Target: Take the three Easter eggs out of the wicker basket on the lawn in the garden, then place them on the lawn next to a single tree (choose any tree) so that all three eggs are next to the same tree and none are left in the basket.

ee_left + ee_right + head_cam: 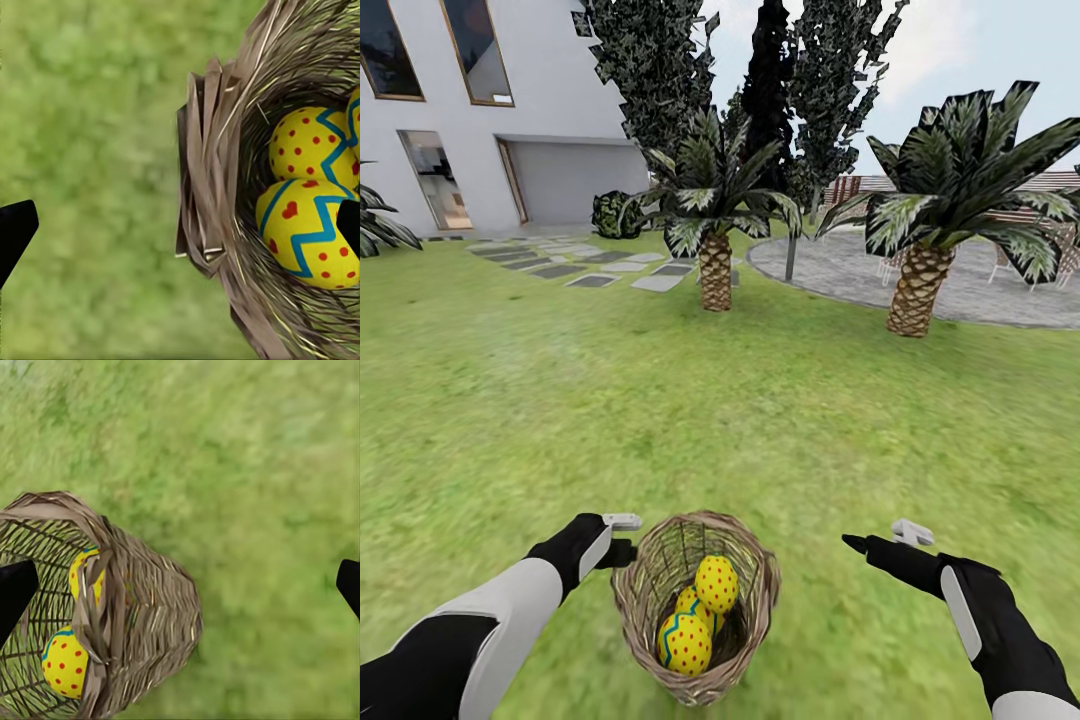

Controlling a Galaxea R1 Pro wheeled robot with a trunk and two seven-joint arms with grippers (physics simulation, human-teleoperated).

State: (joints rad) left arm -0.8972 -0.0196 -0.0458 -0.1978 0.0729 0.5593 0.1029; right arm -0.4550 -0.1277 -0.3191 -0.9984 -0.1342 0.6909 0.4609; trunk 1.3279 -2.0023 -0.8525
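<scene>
The brown wicker basket (695, 610) stands on the lawn (660, 400) just in front of me. Three yellow Easter eggs with red dots and blue zigzags lie inside: one on top (717, 583), one in front (685, 643), one half hidden between them (692, 603). My left gripper (625, 540) hovers open by the basket's left rim (206, 187), with two eggs (311, 146) (311, 236) close under one fingertip (349, 225). My right gripper (875, 540) is open over grass, a hand's width right of the basket (142, 615). Several trees are in view.
Two short palms (715, 270) (915, 290) stand ahead on the grass. Behind them are tall dark-foliage conifers (660, 70), a round gravel patio (840, 265) and a slat fence (860, 185). Stepping stones (590, 265) lead to the white house (510, 120) at the back left.
</scene>
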